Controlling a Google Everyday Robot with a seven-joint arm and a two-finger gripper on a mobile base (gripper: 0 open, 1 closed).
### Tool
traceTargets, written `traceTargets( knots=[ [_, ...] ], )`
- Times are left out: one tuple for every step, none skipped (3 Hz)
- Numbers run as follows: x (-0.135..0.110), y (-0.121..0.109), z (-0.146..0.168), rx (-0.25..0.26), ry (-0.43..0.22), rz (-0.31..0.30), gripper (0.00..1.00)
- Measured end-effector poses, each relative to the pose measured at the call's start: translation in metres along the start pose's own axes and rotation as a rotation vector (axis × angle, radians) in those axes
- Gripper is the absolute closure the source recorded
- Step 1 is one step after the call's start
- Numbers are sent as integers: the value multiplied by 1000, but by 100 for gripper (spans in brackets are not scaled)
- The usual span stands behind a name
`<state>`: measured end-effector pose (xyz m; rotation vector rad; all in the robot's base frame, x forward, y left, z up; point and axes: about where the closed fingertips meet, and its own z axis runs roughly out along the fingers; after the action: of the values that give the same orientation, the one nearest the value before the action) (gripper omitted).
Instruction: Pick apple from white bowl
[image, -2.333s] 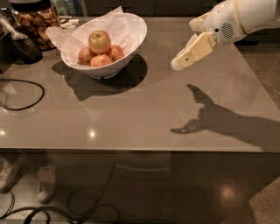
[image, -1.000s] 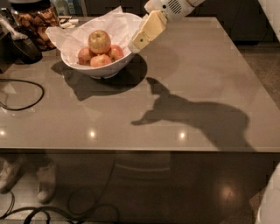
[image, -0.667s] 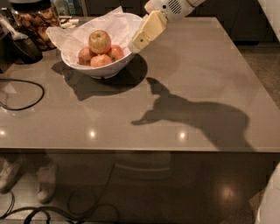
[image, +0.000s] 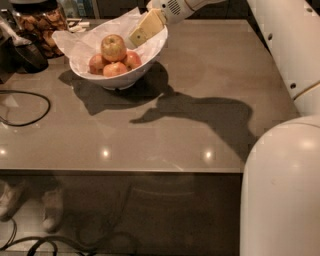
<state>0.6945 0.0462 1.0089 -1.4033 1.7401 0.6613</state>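
The white bowl (image: 145, 61), lined with crinkled white paper, stands at the back left of the grey table. The large yellow-green apple (image: 113, 47) with a red blush sits on top of three smaller red apples (image: 115, 68) inside it. My gripper (image: 145, 30) reaches in from the upper right, its cream-coloured fingers over the bowl's right rim, just right of the large apple and slightly above it. It holds nothing that I can see.
A glass jar of brown snacks (image: 40, 22) stands at the back left behind the bowl, with a dark object (image: 27, 55) beside it. A black cable (image: 30, 107) loops on the table's left side. My white arm body (image: 282, 190) fills the right foreground.
The gripper has moved left from beside the bowl's right rim to over the rim, closer to the large apple. Its shadow has shifted left too.
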Motion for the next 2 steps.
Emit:
traceTargets(
  knots=[
    [0, 0, 0, 0, 0, 0, 0],
    [-1, 1, 5, -13, -19, -6, 0]
  ],
)
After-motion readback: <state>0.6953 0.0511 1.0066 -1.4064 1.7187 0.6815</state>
